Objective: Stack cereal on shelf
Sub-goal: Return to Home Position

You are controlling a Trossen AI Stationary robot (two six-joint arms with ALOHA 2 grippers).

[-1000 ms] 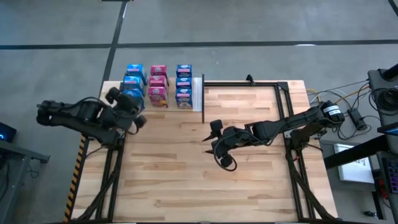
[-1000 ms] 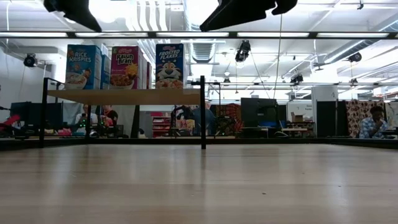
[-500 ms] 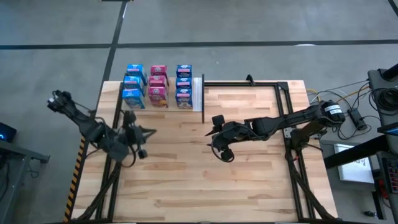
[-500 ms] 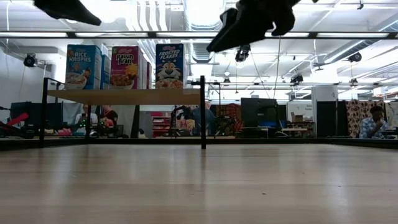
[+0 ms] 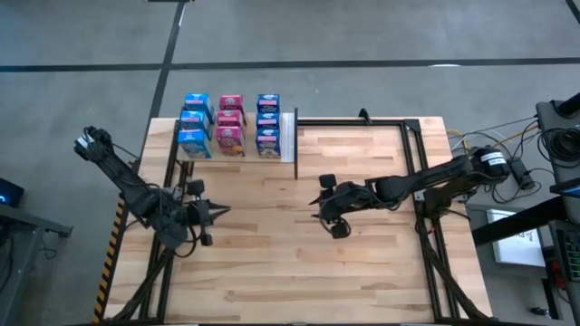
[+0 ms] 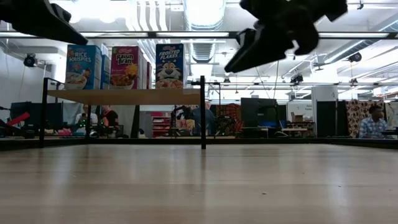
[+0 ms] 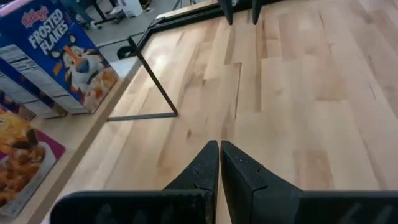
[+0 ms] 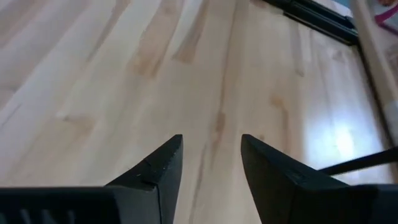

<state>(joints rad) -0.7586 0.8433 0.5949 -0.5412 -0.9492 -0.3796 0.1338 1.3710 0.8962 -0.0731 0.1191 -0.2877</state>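
Note:
Several small cereal boxes point(image 5: 228, 125), blue and magenta, stand in three rows on the pale shelf point(image 5: 288, 136) at the table's far left corner. In the low view they stand upright on the shelf board point(image 6: 124, 96). My left gripper point(image 5: 220, 213) hovers shut over the table's left part, nearer than the shelf; its wrist view shows the fingertips together point(image 7: 219, 146), with a Frosted Flakes box point(image 7: 59, 56) off to one side. My right gripper point(image 5: 323, 205) hovers open above the table's middle, its fingers apart point(image 8: 211, 140) over bare wood.
A black metal frame point(image 5: 362, 120) runs along the table's far and right edges, and a black post point(image 6: 203, 112) stands at the shelf's right end. Bare plank tabletop point(image 5: 272, 263) spreads between and in front of both arms. People sit in the room behind point(image 6: 373, 121).
My left gripper has drawn back from the blue boxes at the shelf's left front, moving toward the near edge, and now points toward the table's right. The boxes stay standing on the shelf. My right gripper has shifted slightly toward the table's right and come lower.

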